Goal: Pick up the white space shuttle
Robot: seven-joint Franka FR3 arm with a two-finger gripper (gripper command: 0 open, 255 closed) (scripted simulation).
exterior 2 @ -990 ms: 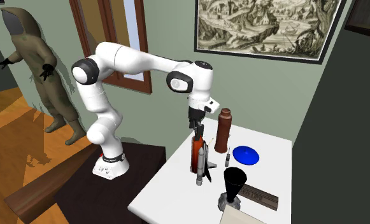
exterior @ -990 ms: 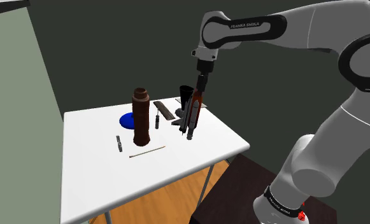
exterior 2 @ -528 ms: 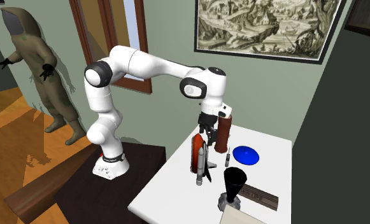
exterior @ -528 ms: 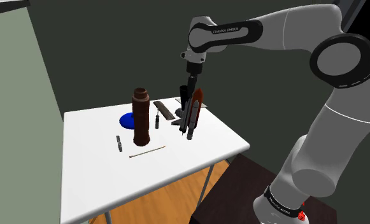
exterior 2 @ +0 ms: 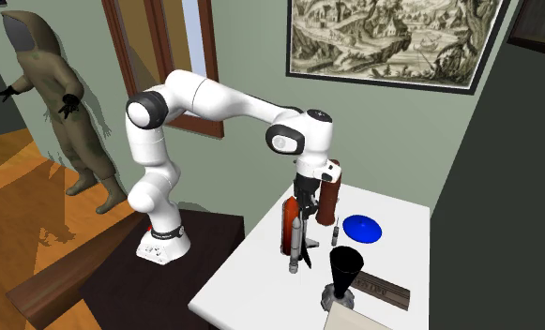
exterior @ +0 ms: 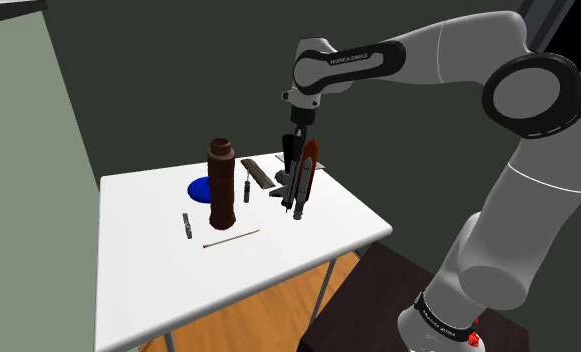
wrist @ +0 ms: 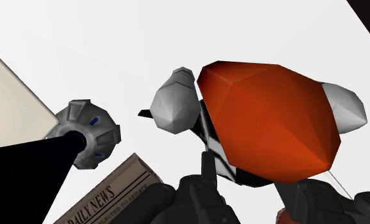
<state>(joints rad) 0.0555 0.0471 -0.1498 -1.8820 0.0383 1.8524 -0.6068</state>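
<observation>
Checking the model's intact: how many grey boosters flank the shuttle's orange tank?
2. One booster sits beside the orange tank on the side toward the black cone; the other pokes out from the tank's opposite side. None appears hidden.

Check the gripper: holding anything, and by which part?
Nothing is held. The gripper is open at the top end of the shuttle, fingers apart and not clasping it. The shuttle stands upright on the table.

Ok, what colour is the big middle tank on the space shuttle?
Orange-red; the tank shows best in the wrist view.
</observation>
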